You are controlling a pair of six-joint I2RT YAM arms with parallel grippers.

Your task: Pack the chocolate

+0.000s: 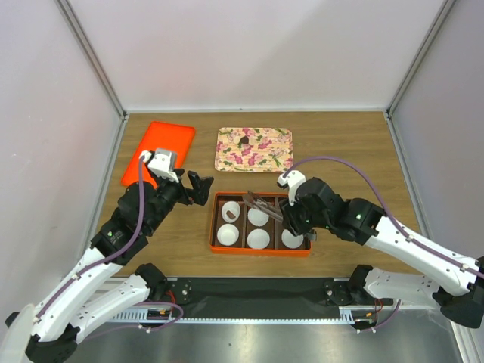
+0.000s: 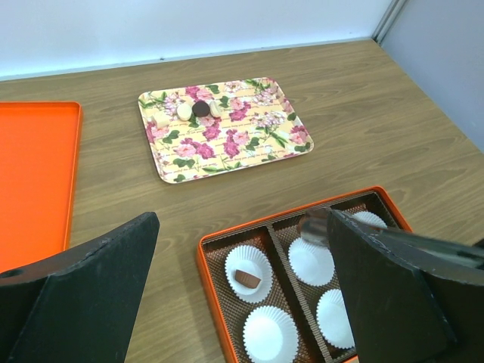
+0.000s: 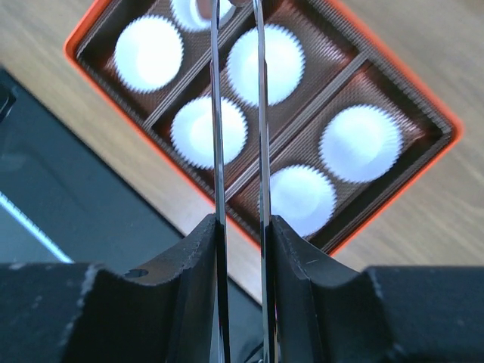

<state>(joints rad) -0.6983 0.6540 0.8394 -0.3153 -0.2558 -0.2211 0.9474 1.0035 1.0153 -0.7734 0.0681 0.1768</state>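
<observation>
One brown chocolate (image 2: 247,278) lies in a white paper cup at the far left of the orange box (image 2: 203,257); it also shows in the top view (image 1: 228,215). A dark chocolate (image 2: 201,108) sits on the floral tray (image 2: 257,151) between two pale pieces, and shows in the top view (image 1: 244,141). My right gripper (image 1: 291,214) is shut on metal tongs (image 3: 261,113), whose blades reach over the box (image 3: 401,72). The tong tips (image 2: 314,227) hover above the far middle cup. My left gripper (image 1: 198,187) is open and empty, left of the box.
The box (image 1: 259,252) holds several white paper cups (image 1: 259,239) in three columns. An orange lid (image 1: 162,147) lies at the far left. The floral tray (image 1: 254,149) lies beyond the box. Grey walls close in three sides.
</observation>
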